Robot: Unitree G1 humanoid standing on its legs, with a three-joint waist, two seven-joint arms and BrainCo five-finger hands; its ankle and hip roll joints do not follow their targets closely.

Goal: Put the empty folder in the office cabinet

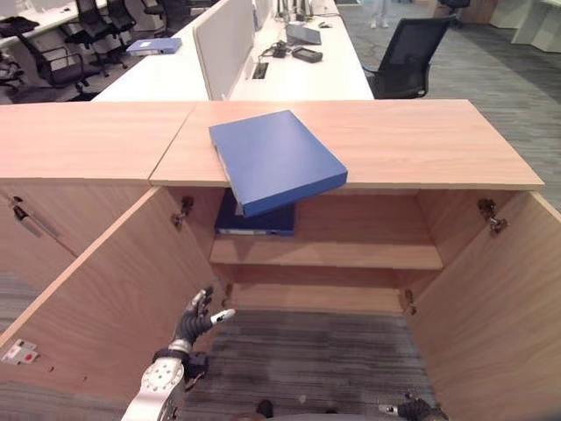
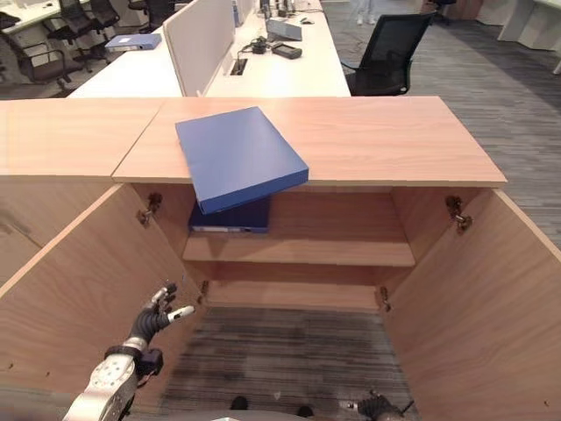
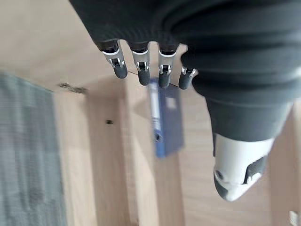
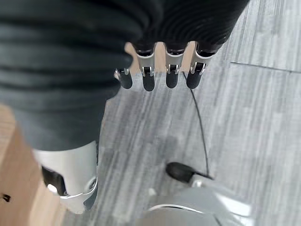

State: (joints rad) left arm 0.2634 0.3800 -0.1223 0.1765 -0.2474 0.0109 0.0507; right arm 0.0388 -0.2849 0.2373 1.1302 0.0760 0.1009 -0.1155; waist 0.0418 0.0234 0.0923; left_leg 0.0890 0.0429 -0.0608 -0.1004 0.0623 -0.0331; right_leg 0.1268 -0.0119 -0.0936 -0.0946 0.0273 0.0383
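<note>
matt blue folder (image 1: 273, 160), wood-grain cabinet (image 1: 412, 140)

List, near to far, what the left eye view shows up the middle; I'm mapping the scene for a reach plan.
Left hand → cabinet shelf with a blue folder on it → blue folder overhanging the cabinet top → white desk → black office chair.

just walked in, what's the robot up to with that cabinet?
Nothing is held yet. A blue folder lies on the cabinet top, one corner hanging over the front edge. Both doors are open, and another folder already lies on the shelf. The left hand hangs low by the left door, fingers relaxed. The right hand is low at the robot's side, also open.
</note>
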